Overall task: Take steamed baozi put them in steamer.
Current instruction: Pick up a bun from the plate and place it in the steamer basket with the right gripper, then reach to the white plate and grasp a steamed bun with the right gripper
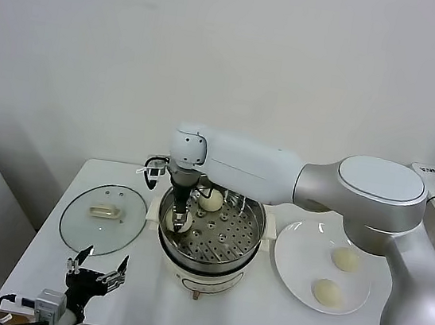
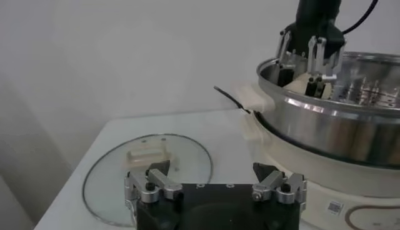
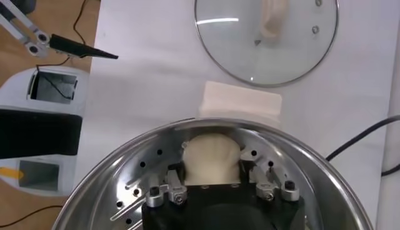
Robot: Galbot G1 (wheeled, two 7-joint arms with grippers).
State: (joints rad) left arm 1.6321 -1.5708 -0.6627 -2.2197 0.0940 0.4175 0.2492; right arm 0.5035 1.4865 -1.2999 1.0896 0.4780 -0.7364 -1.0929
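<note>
One baozi (image 3: 211, 159) sits clamped in the right gripper (image 3: 212, 181) — low inside the steamer (image 1: 249, 239).

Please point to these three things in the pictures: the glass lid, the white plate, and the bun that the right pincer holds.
glass lid (image 1: 103, 220): head view, on the glass beside its cream handle.
white plate (image 1: 299, 257): head view, on a bare part of its surface.
bun in the right pincer (image 3: 211, 159): right wrist view, on its rounded top.

Open left gripper (image 2: 215, 187) hovers in front of glass lid (image 2: 147, 172); steamer (image 2: 331, 119) at two o'clock, right gripper (image 2: 310, 62) inside holding a bun (image 2: 304, 84).
</note>
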